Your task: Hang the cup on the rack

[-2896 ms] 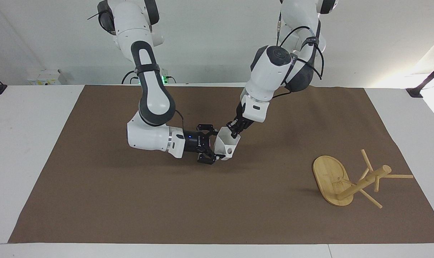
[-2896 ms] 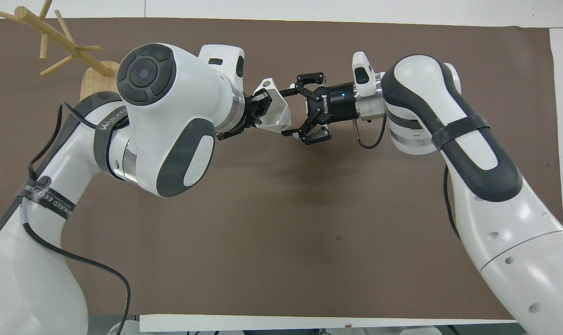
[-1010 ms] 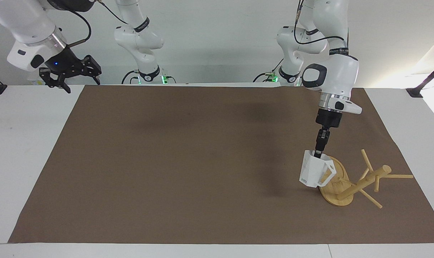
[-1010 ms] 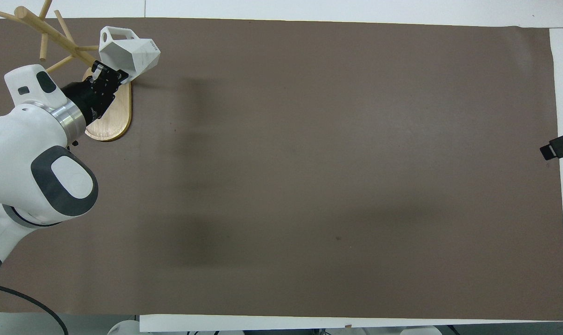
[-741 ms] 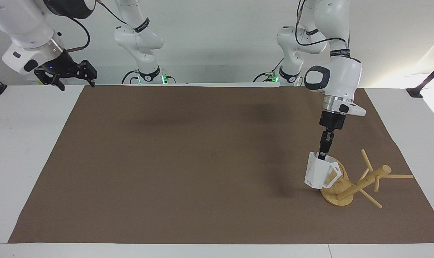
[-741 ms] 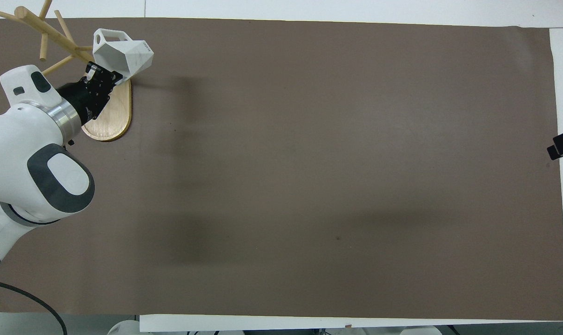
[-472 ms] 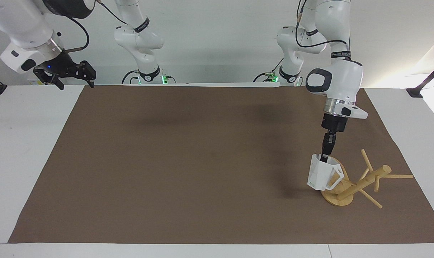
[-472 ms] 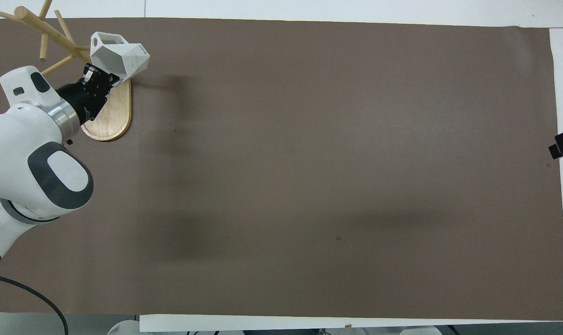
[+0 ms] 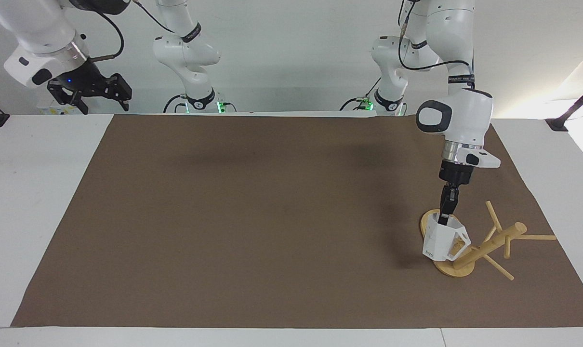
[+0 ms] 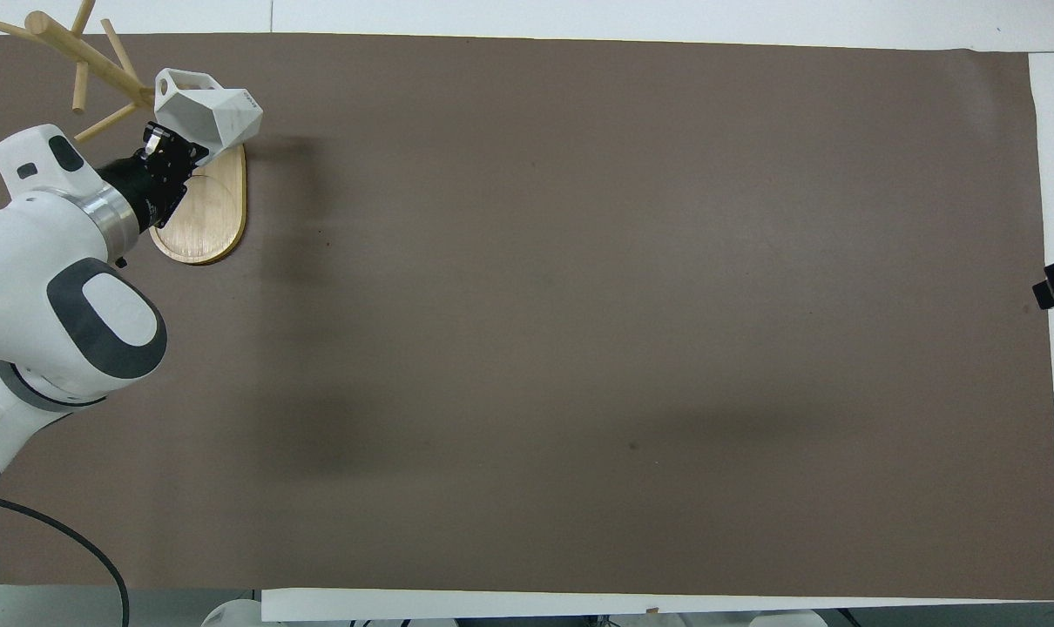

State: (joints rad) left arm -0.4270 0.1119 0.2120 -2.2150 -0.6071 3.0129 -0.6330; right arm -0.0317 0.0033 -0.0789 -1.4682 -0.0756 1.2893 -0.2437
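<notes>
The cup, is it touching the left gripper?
Touching. In the facing view the left gripper pinches the cup at its rim and holds it over the rack.

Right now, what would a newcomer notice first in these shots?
The left hand, shut on the rim of the white faceted cup, which it holds over the rack's base with the handle toward the pegs. The bamboo rack itself, at the left arm's end of the brown mat, with its post appearing to slant. The right hand waits, open, raised above the mat's corner at the right arm's end.
</notes>
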